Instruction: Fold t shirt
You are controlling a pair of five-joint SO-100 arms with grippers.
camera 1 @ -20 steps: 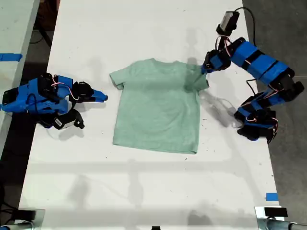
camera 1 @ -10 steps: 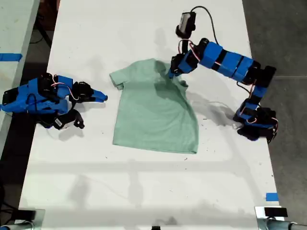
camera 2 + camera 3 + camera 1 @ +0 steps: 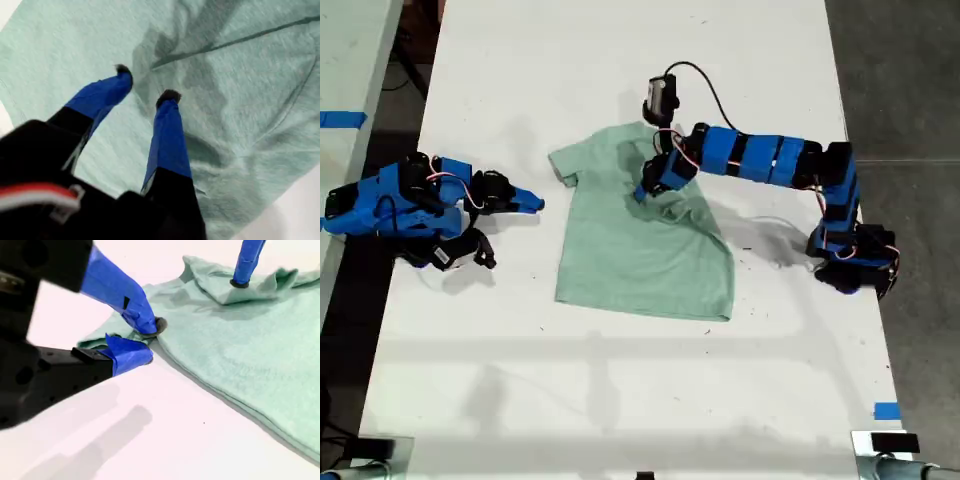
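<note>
The t shirt [image 3: 640,255] lies flat in the middle of the white table [image 3: 620,400]. The first gripper [image 3: 645,190] has its claws apart, tips down on a sleeve laid over the chest, likely to make a fold. The second gripper [image 3: 530,202] rests beside the other sleeve, holding nothing; its claws are nearly closed.

T shirt [image 3: 240,100] edges cropped, perhaps clear of first end effector [image 3: 145,85]

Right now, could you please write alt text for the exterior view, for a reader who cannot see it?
A pale green t shirt lies on a white table, one sleeve pulled over its middle by my first gripper, reaching from the exterior view's right. My second gripper rests beside the shirt at the view's left.
</note>
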